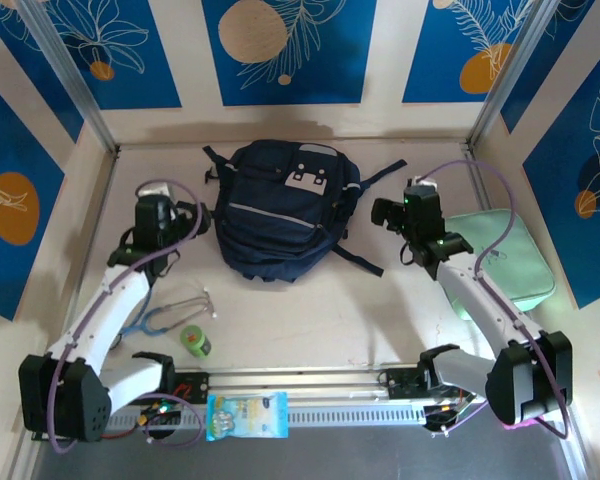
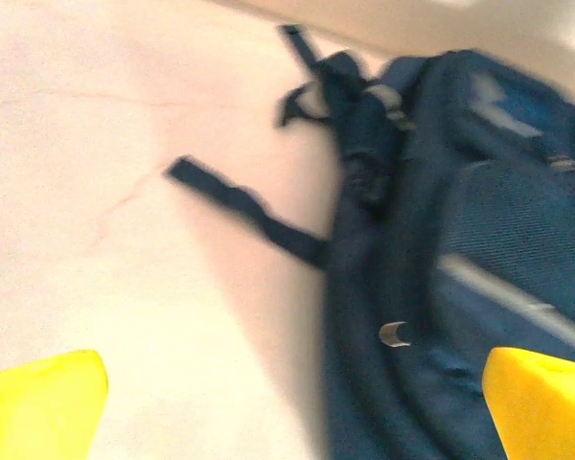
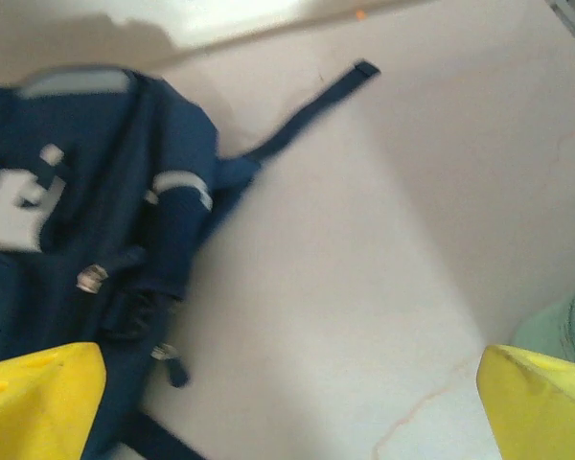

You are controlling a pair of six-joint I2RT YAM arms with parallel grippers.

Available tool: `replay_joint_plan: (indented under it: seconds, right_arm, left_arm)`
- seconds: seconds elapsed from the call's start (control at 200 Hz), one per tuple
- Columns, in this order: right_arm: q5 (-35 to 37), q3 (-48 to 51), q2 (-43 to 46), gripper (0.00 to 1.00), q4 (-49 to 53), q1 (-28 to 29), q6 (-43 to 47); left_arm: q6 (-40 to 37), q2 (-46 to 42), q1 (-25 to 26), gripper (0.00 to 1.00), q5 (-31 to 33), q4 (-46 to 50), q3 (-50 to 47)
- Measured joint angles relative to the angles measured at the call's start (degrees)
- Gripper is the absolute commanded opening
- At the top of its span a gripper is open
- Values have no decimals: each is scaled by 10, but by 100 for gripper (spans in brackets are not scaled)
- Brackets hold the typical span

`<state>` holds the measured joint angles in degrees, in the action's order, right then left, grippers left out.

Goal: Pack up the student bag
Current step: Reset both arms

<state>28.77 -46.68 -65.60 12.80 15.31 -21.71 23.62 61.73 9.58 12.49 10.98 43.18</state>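
The navy-blue student bag (image 1: 280,210) lies flat at the back middle of the table, its grey-white patch (image 1: 308,178) facing up and its straps spread out. My left gripper (image 1: 198,218) hovers just left of the bag's edge, open, nothing between its yellow fingertips (image 2: 43,407). The left wrist view shows the bag's side (image 2: 460,278) and a small metal zip pull (image 2: 394,333). My right gripper (image 1: 382,212) hangs open right of the bag, over bare table. The right wrist view has the bag (image 3: 86,220) at left, a strap (image 3: 307,110) reaching away.
A mint-green flat zip case (image 1: 505,262) lies at the right under my right arm. A stethoscope (image 1: 175,312) and a green tape roll (image 1: 196,341) sit at the front left. A pale blue packet (image 1: 246,416) rests on the front rail.
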Motion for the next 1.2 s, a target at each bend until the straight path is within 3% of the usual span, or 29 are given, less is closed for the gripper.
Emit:
replay_joint_plan:
  seconds: [0.165, 0.34, 0.565, 0.915, 1.2]
  right_arm:
    - [-2, 98, -11, 99, -104, -8, 74]
    - [-12, 188, -15, 99, -216, -18, 145]
    - [-70, 258, -31, 99, -353, -67, 174]
    - [-181, 266, -111, 99, -516, -106, 193]
    - [-230, 279, -198, 99, -626, -130, 193]
  left_arm:
    - [-51, -21, -3, 100, 116, -130, -147]
    - [-107, -19, -14, 99, 153, -243, -217]
    - [-179, 42, -49, 99, 94, -403, -274]
    - [-223, 197, -71, 99, -47, -648, -294]
    - [-224, 277, -71, 99, -57, -758, -300]
